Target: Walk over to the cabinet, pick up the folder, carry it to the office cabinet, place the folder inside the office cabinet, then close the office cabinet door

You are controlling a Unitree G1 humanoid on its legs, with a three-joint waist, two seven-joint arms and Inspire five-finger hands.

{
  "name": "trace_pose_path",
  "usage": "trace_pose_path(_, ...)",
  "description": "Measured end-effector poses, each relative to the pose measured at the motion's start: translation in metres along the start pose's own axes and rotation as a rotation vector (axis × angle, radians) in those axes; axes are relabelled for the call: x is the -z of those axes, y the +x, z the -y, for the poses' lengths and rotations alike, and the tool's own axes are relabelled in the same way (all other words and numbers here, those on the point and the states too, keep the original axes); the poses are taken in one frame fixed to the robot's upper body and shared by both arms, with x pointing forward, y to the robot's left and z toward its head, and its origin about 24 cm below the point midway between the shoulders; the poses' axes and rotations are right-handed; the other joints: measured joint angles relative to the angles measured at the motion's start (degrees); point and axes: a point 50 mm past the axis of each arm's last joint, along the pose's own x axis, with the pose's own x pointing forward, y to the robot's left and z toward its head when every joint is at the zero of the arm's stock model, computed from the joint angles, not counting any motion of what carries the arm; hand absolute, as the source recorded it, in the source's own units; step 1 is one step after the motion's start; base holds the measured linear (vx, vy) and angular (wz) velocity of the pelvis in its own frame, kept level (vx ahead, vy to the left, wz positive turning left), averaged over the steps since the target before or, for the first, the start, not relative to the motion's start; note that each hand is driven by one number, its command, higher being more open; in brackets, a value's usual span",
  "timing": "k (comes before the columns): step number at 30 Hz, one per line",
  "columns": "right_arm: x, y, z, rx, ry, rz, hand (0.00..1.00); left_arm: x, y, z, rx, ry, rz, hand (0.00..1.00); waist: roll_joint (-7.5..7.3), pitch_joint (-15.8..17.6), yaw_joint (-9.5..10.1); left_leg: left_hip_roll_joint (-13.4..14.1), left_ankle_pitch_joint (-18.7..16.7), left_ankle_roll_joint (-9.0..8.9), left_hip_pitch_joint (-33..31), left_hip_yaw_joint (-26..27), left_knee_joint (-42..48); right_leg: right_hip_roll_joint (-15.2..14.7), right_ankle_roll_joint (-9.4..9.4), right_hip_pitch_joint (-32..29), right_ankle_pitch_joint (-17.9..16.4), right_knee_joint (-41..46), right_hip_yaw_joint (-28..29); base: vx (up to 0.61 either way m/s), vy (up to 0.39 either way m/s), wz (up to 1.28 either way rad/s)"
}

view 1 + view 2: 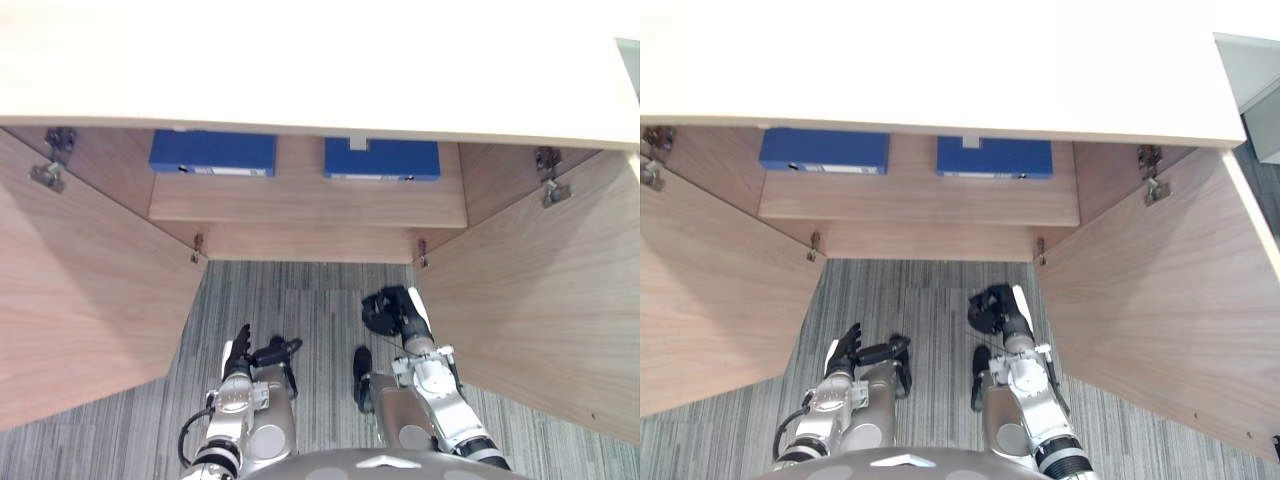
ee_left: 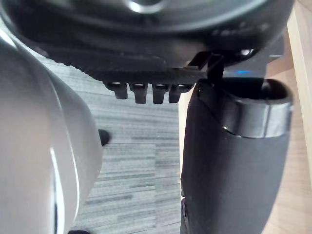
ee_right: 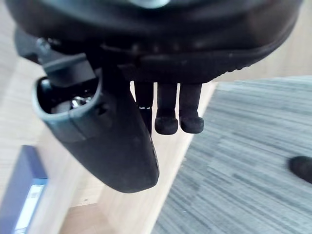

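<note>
Though lbl point(image 1: 232, 171) print's illegible, 2 folders point(image 1: 212, 150) point(image 1: 381, 157) sit shelved.

Half hidden under cabinet top point(image 1: 320, 70): left folder point(image 1: 212, 153) at eleven o'clock, right folder point(image 1: 381, 159) at twelve. Too small to read: spine labels point(image 1: 232, 171). Cut off at nine and three o'clock: left door point(image 1: 80, 300), right door point(image 1: 540, 300).

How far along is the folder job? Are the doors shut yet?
Placing looks done: the left blue folder and right blue folder lie on the cabinet shelf. In hand: nothing; left hand and right hand hang empty over the carpet. Remaining: the left door and right door stand wide open, to be shut.
</note>
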Motion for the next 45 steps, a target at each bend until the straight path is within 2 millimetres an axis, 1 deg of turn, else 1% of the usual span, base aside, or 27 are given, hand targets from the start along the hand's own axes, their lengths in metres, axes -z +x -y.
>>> trace_pose_path(2, 0.018, -0.001, 0.003, 0.012, -0.013, -0.082, 0.00, 0.010, -0.003, -0.002, -0.003, 0.010, -0.029, 1.00, 0.36, -0.69, -0.17, -0.50, 0.30, 0.00, 2.37, 0.45, -1.95, -0.02, 0.27, 2.66, 1.04, -2.88, 0.22, 0.16, 0.033, -0.06)
trace_pose_path(3, 0.032, -0.004, 0.006, 0.023, -0.009, -0.142, 1.00, 0.018, -0.005, -0.003, -0.005, 0.011, -0.054, 1.00, 0.73, -1.41, -0.51, -1.03, 0.72, -0.04, 4.36, 0.56, -3.71, -0.05, 0.57, 4.63, 1.64, -4.79, 0.25, 0.16, 0.041, -0.03)
trace_pose_path(4, 0.045, -0.007, 0.010, 0.039, -0.002, -0.202, 1.00, 0.025, -0.007, -0.005, -0.009, 0.012, -0.082, 1.00, 0.98, -2.56, -0.72, -1.59, 1.40, -0.04, 6.08, 0.80, -5.88, -0.27, 0.75, 6.24, 2.29, -6.51, 0.25, 0.12, 0.030, -0.01)
trace_pose_path(5, 0.050, -0.008, 0.009, 0.039, -0.002, -0.228, 1.00, 0.029, -0.008, -0.006, -0.011, 0.013, -0.092, 1.00, 1.03, -3.14, -0.76, -1.85, 1.82, -0.09, 6.93, 0.93, -7.08, -0.38, 0.77, 6.89, 2.57, -7.31, 0.26, 0.10, 0.026, -0.03)
trace_pose_path(7, 0.070, -0.016, 0.012, 0.058, 0.015, -0.324, 1.00, 0.036, -0.011, -0.009, -0.017, 0.014, -0.118, 1.00, 1.36, -4.56, -0.80, -2.80, 3.86, -0.35, 10.57, 1.33, -11.93, -0.64, 0.74, 9.43, 3.51, -9.80, 0.21, 0.07, 0.008, -0.01)
trace_pose_path(10, 0.091, -0.025, 0.014, 0.090, 0.060, -0.432, 1.00, 0.044, -0.013, -0.007, -0.006, 0.017, -0.153, 1.00, 1.81, -6.09, -0.80, -3.68, 6.38, -0.34, 13.99, 1.38, -17.06, -0.75, 0.66, 11.16, 3.98, -11.09, 0.07, 0.00, 0.000, 0.00)
trace_pose_path(11, 0.092, -0.026, 0.015, 0.094, 0.067, -0.441, 1.00, 0.045, -0.013, -0.007, -0.005, 0.017, -0.156, 1.00, 1.83, -6.18, -0.79, -3.74, 6.61, -0.34, 14.26, 1.38, -17.49, -0.75, 0.65, 11.23, 3.99, -11.09, 0.07, -0.05, -0.006, 0.02)
trace_pose_path(13, 0.102, -0.031, 0.017, 0.120, 0.095, -0.501, 1.00, 0.050, -0.014, -0.007, 0.000, 0.019, -0.173, 1.00, 1.77, -6.55, -0.80, -4.16, 8.47, -0.26, 16.44, 1.26, -20.85, -0.75, 0.59, 11.79, 4.18, -11.26, -0.02, -0.10, -0.003, 0.01)
trace_pose_path(16, 0.107, -0.034, 0.020, 0.146, 0.131, -0.529, 1.00, 0.055, -0.016, -0.006, 0.004, 0.021, -0.198, 1.00, 1.65, -6.70, -0.94, -4.79, 9.89, -0.28, 17.91, 0.66, -23.72, -0.86, 0.76, 12.01, 4.45, -11.69, -0.05, -0.09, 0.020, 0.02)
trace_pose_path(18, 0.111, -0.037, 0.020, 0.160, 0.151, -0.555, 1.00, 0.057, -0.017, -0.008, 0.000, 0.016, -0.214, 1.00, 1.25, -7.03, -0.97, -5.25, 9.90, -0.29, 17.91, 0.54, -23.74, -1.23, 1.23, 12.27, 4.89, -12.24, 0.03, -0.09, 0.046, 0.01)
trace_pose_path(23, 0.116, -0.040, 0.020, 0.172, 0.167, -0.586, 1.00, 0.062, -0.017, -0.011, -0.014, 0.003, -0.238, 1.00, 1.01, -7.77, -1.03, -6.22, 9.61, 0.12, 18.89, 0.43, -24.00, -2.17, 1.47, 13.82, 5.05, -13.27, 0.04, -0.04, 0.053, 0.02)
trace_pose_path(24, 0.117, -0.040, 0.020, 0.172, 0.169, -0.593, 1.00, 0.063, -0.018, -0.011, -0.016, 0.001, -0.244, 1.00, 0.98, -7.97, -1.08, -6.50, 9.30, 0.56, 19.15, 0.41, -24.00, -2.44, 1.50, 14.14, 5.05, -13.40, 0.06, 0.00, 0.044, 0.01)
trace_pose_path(26, 0.119, -0.041, 0.021, 0.185, 0.190, -0.608, 1.00, 0.064, -0.018, -0.011, -0.015, 0.001, -0.246, 1.00, 1.05, -8.18, -1.10, -6.84, 9.24, 0.63, 19.23, 0.49, -23.99, -2.71, 1.77, 14.24, 5.15, -13.53, 0.23, 0.01, 0.038, -0.02)
trace_pose_path(29, 0.125, -0.045, 0.023, 0.217, 0.247, -0.648, 1.00, 0.064, -0.018, -0.012, -0.018, 0.001, -0.248, 1.00, 1.01, -8.21, -1.13, -7.17, 8.63, 0.66, 20.84, 1.16, -23.95, -2.90, 2.13, 16.07, 5.75, -14.76, 1.15, 0.05, 0.035, -0.14)
trace_pose_path(32, 0.127, -0.047, 0.025, 0.236, 0.277, -0.660, 1.00, 0.066, -0.019, -0.014, -0.020, 0.007, -0.255, 1.00, 1.11, -8.57, -1.21, -7.08, 8.01, 0.60, 22.10, 3.43, -23.71, -2.75, 2.12, 16.17, 5.75, -14.93, 3.25, 0.05, 0.020, -0.38)
trace_pose_path(35, 0.133, -0.052, 0.030, 0.303, 0.383, -0.684, 1.00, 0.067, -0.019, -0.013, -0.017, 0.014, -0.262, 1.00, 1.16, -8.69, -1.51, -6.96, 7.28, 0.59, 23.25, 5.73, -23.69, -2.50, 2.12, 16.15, 5.81, -15.10, 5.60, 0.03, 0.015, -0.43)
trace_pose_path(38, 0.139, -0.059, 0.036, 0.364, 0.445, -0.708, 1.00, 0.068, -0.019, -0.014, -0.021, 0.017, -0.263, 1.00, 0.98, -8.79, -2.28, -6.83, 6.22, 0.21, 24.59, 8.60, -23.68, -2.22, 2.17, 15.99, 5.98, -15.34, 8.39, 0.02, 0.020, -0.48)
trace_pose_path(39, 0.142, -0.062, 0.038, 0.387, 0.467, -0.712, 1.00, 0.068, -0.019, -0.015, -0.021, 0.028, -0.264, 1.00, 0.87, -8.86, -2.79, -6.76, 5.43, -0.35, 24.94, 9.91, -23.67, -2.05, 2.20, 15.77, 6.16, -15.53, 9.75, 0.01, 0.023, -0.59)
trace_pose_path(40, 0.142, -0.064, 0.040, 0.407, 0.497, -0.710, 1.00, 0.068, -0.019, -0.016, -0.021, 0.031, -0.264, 1.00, 0.85, -8.88, -2.91, -6.72, 5.14, -0.48, 25.12, 10.65, -23.67, -1.93, 2.18, 15.58, 6.26, -15.61, 10.56, 0.01, 0.020, -0.66)
trace_pose_path(43, 0.141, -0.069, 0.052, 0.513, 0.581, -0.667, 1.00, 0.069, -0.019, -0.017, -0.024, 0.041, -0.265, 1.00, 0.74, -9.13, -4.06, -6.67, 3.80, -0.96, 25.66, 14.82, -23.66, -1.38, 2.37, 13.78, 6.80, -15.71, 14.80, 0.01, 0.010, -0.80)
trace_pose_path(44, 0.139, -0.071, 0.061, 0.579, 0.631, -0.632, 1.00, 0.069, -0.019, -0.017, -0.025, 0.045, -0.264, 1.00, 0.71, -9.19, -4.59, -6.60, 3.15, -1.11, 26.18, 17.28, -23.63, -0.97, 2.31, 13.00, 7.13, -15.66, 17.24, 0.02, 0.004, -0.86)
trace_pose_path(45, 0.138, -0.074, 0.066, 0.624, 0.662, -0.609, 1.00, 0.068, -0.019, -0.017, -0.026, 0.045, -0.264, 1.00, 0.66, -9.23, -4.98, -6.46, 2.58, -1.20, 26.39, 18.58, -23.18, -0.77, 2.27, 12.79, 7.38, -15.69, 18.42, 0.02, -0.001, -0.93)
